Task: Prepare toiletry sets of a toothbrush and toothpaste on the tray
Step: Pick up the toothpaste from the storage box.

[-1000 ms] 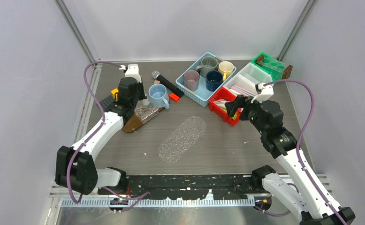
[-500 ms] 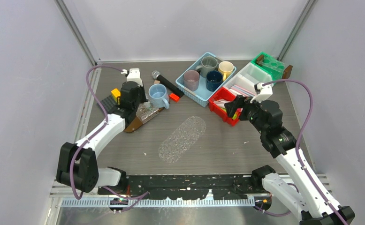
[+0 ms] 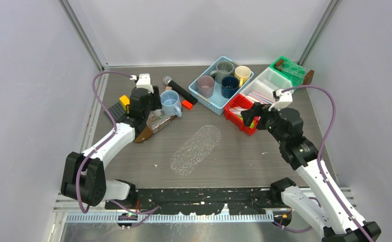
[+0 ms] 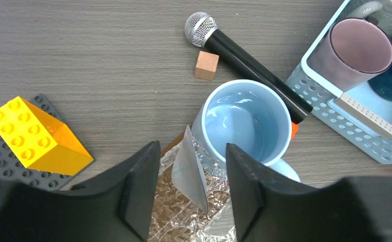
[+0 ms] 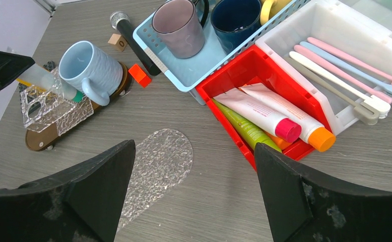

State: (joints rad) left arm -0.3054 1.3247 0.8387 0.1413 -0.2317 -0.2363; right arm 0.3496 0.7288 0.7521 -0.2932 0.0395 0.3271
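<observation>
Left gripper [image 4: 192,154] jaws parted, toothpaste tube [image 4: 188,174] upright between them, untouched, blue mug [image 4: 247,121] just ahead; right gripper [image 5: 194,146] wide open, red bin [image 5: 257,65] ahead.

**Colours across the grey wood-grain worktop [image 4: 83,50]**

In the red bin [image 5: 254,65]: a white tube with a pink cap [image 5: 257,113], a white tube with an orange cap [image 5: 284,108], a green tube [image 5: 244,128]. In the white bin [image 5: 355,27]: pastel pink, blue and white toothbrushes [image 5: 335,76]. Pale blue mug [image 4: 244,121]; black microphone [image 4: 244,55] with a silver mesh head; yellow studded brick [image 4: 35,136].
</observation>
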